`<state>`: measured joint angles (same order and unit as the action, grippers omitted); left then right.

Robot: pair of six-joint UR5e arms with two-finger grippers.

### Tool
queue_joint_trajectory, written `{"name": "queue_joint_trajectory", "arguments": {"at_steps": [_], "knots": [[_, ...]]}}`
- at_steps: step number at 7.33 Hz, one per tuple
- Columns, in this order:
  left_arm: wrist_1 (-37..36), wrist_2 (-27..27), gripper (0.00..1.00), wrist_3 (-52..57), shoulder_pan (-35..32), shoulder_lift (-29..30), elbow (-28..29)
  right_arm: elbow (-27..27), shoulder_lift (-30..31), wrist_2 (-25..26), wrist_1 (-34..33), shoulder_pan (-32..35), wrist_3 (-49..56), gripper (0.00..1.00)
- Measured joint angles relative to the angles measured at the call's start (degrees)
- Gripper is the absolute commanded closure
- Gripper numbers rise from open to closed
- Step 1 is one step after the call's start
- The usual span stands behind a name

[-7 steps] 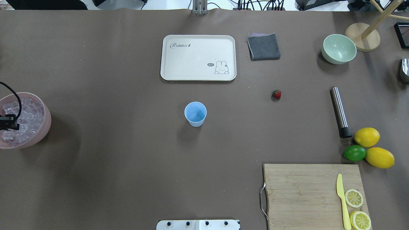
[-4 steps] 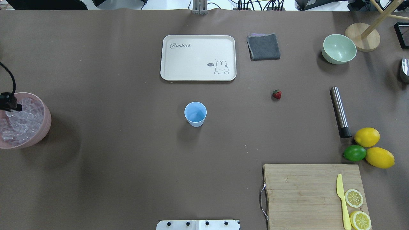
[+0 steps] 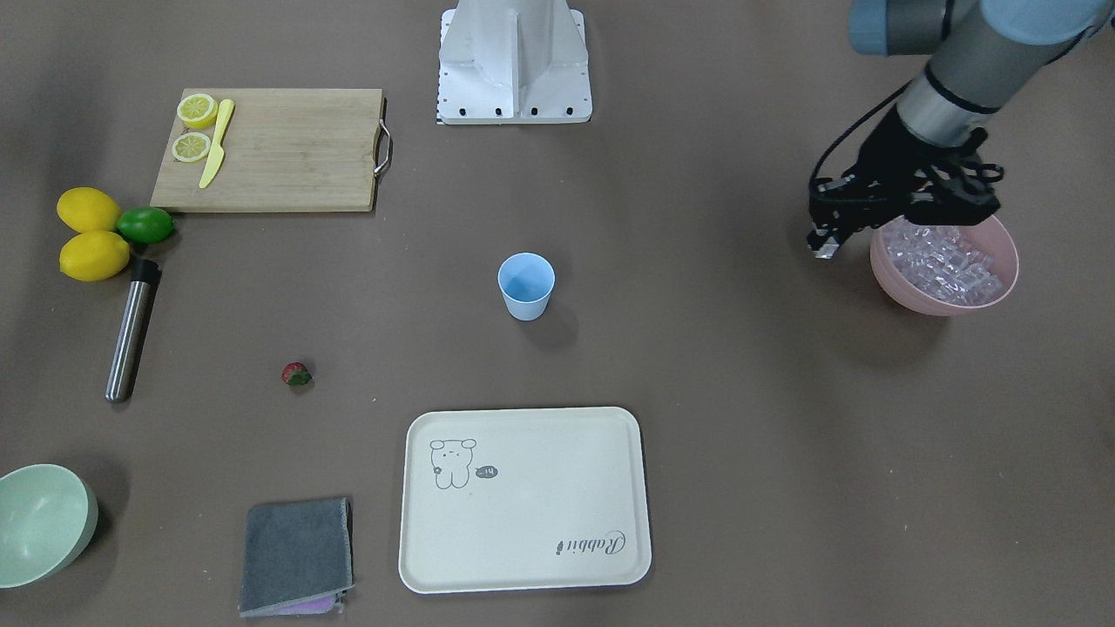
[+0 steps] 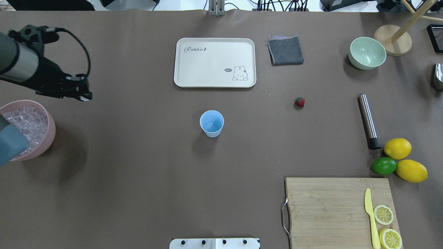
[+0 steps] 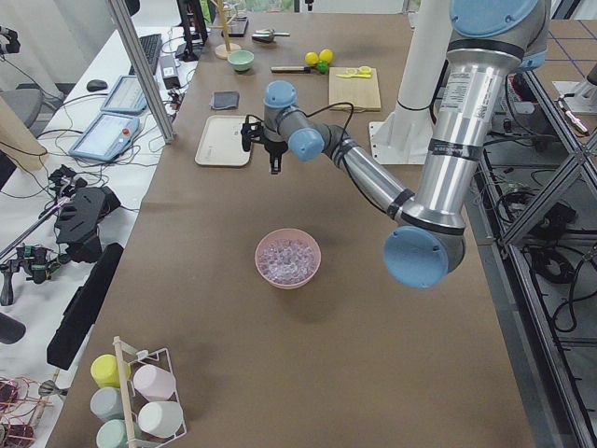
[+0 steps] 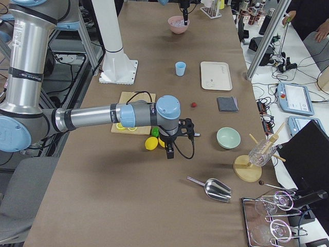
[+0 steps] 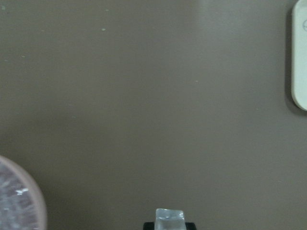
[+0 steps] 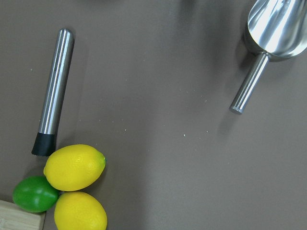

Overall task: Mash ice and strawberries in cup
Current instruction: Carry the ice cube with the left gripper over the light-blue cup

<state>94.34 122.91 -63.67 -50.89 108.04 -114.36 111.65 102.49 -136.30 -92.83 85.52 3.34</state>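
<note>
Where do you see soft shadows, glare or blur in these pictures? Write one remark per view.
Overhead view: even light, and the cup throws a soft shadow toward the robot. Left wrist view: the ice at the bottom edge looks slightly out of focus. Right wrist view: bright glare on the scoop, while the lemons are sharp.

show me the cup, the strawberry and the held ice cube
cup point(image 4: 211, 123): overhead view, inside wall
strawberry point(image 4: 300, 102): overhead view, red body
ice cube point(image 7: 169, 218): left wrist view, facing side
</note>
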Motion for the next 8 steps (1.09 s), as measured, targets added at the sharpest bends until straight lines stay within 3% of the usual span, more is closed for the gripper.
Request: {"name": "queue_joint_trajectory", "arguments": {"at_steps": [2,3,5,8], "knots": [[-11.5,-5.9,1.0,-7.1,8.7,14.6,3.1,-0.2,0.0,-0.4,0.0,0.0,0.0,0.0],[-13.4,-7.8,1.0,-9.4,11.7,19.2,5.8,-0.2,0.0,-0.5,0.0,0.0,0.0,0.0],[-13.0,-12.5,1.0,-11.7,17.0,25.5,12.3,-0.2,0.0,-0.6,0.0,0.0,0.0,0.0],[-7.2,-14.3,1.0,-13.3,20.1,30.0,21.4,-0.3,-0.1,-0.6,-0.1,-0.1,0.0,0.0]]}}
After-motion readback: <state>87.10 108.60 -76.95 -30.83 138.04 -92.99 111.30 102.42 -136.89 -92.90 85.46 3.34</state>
